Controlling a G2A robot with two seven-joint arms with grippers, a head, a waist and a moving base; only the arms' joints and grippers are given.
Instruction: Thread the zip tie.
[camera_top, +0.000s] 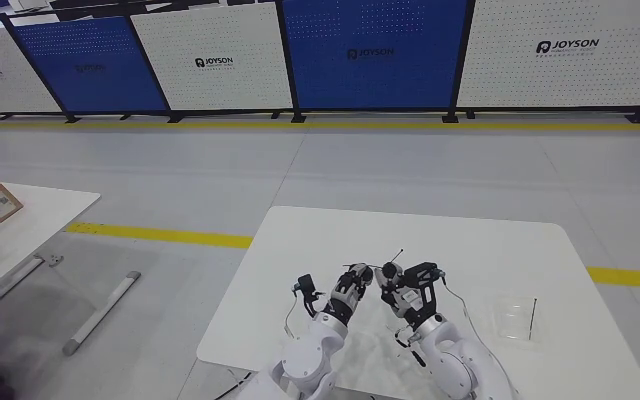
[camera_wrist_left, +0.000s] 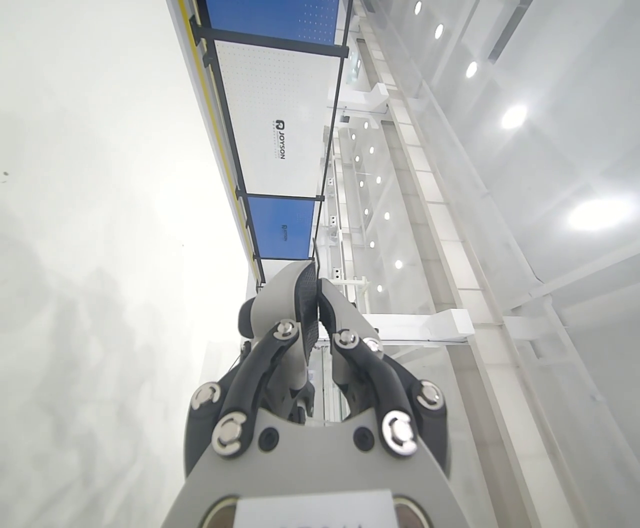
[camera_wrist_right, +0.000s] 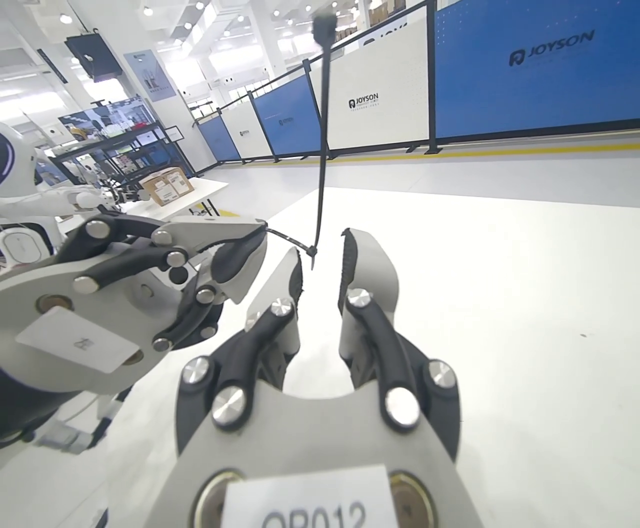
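Evidently the left gripper (camera_wrist_right: 257, 232) clamps the zip tie (camera_wrist_right: 322, 150) partway along, holding it up toward 1 o'clock so the right gripper (camera_wrist_right: 321, 247), jaws apart, can grasp it.

A: How much of the zip tie (camera_wrist_left: 315, 252) shows past the left gripper (camera_wrist_left: 317, 275)?
B: Only a dark sliver at the tips. The rest is hidden where the jaws press together.
A: And from the right wrist?
B: The tie's thick upper end is blurred. At the small junction lower down I cannot tell whether the strap passes through anything.
A: From above?
B: The tie shows as a thin dark line at the gripper tips. A dark strip (camera_top: 533, 312) at the clear tray (camera_top: 505, 318) is too small to name.
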